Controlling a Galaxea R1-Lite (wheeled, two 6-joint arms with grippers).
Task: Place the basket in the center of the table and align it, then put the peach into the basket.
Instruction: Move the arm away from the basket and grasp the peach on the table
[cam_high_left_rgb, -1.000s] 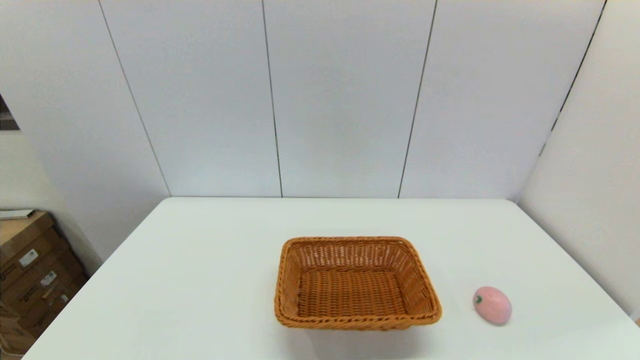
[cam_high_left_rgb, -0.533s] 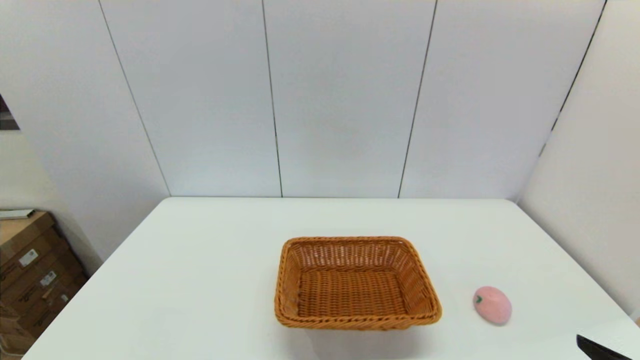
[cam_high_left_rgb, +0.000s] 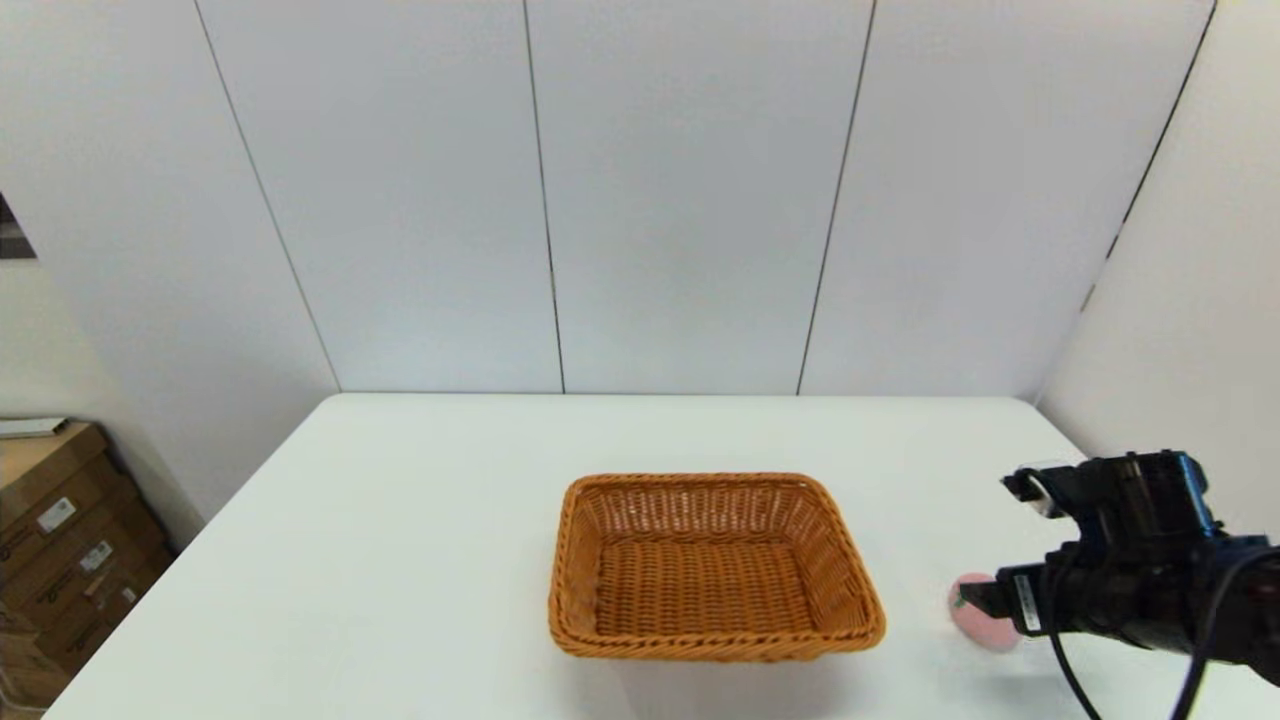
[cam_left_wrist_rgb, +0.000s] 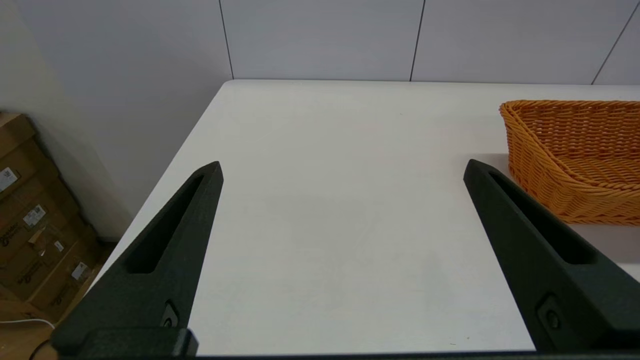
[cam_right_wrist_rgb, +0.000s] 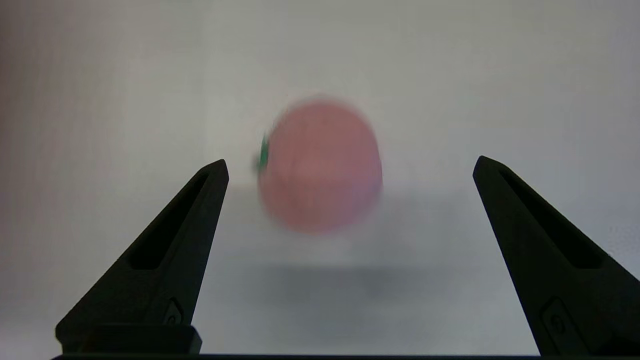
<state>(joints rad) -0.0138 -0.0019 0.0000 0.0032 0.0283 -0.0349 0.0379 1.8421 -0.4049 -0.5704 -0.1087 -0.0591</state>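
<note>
Arm newly in from the right: right gripper (cam_right_wrist_rgb: 350, 165), fingers spread wide, over the peach (cam_high_left_rgb: 968, 618) beside the centred basket (cam_high_left_rgb: 712, 567); pickup looks imminent.

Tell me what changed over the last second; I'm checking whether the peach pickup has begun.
The right arm came in from the right side of the table; its right gripper now hangs open over the peach, not gripping it. The peach, the basket and the table stayed put. The left gripper is open over bare table to the left of the basket.
</note>
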